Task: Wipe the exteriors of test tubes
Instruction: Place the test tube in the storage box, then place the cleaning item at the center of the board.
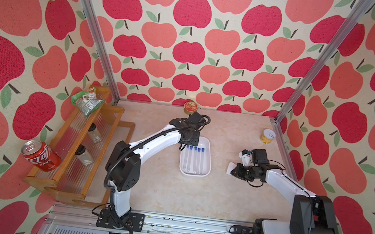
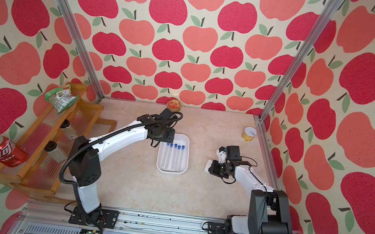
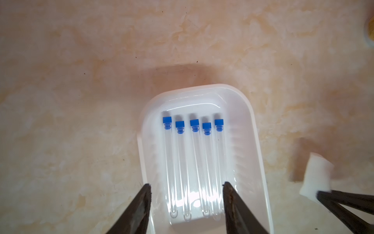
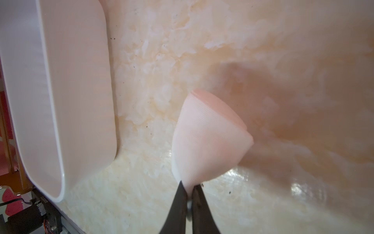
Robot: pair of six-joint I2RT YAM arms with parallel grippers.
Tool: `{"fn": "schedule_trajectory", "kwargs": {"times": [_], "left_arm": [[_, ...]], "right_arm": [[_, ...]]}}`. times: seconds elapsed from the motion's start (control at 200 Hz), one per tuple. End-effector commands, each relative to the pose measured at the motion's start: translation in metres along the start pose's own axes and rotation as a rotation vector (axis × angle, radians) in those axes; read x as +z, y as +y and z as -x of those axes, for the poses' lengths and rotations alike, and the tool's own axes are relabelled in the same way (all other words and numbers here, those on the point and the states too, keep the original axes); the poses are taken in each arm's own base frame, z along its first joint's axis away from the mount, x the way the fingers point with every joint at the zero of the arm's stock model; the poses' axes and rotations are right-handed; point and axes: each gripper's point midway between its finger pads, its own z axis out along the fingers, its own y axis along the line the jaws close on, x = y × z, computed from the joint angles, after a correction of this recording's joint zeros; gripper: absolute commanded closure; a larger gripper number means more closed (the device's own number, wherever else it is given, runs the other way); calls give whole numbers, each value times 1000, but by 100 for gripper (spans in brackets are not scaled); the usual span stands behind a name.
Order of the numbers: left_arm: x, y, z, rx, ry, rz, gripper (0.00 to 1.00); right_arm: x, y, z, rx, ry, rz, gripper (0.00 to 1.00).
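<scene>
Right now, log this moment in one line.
left gripper: open, empty, above tray | right gripper: shut on cloth, beside tray | tubes: five, capped, in tray

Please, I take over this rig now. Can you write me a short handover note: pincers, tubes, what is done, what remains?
Left pincer: open, empty, over the rounded ends of the test tubes.
Right pincer: shut on a folded white cloth, beside the white tray.
Tubes: all five lie capped, side by side, in that tray.
Done: cloth picked up; whether any tube is wiped cannot be told.
Left to do: lift each tube, wipe its outside, put it back.
</scene>
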Motion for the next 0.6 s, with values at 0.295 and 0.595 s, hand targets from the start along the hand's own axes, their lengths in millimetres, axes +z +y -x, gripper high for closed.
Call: {"fn": "schedule_trajectory", "kwargs": {"times": [0.295,0.595], "left_arm": [[-65,98,-33,-203,-71,-23,0],[-59,156,-43,-383,-51,9,0]], "right_arm": [[-10,0,31,-41,-31,-56,14],[-42,6,52,-102,-155,-105,1]]}}
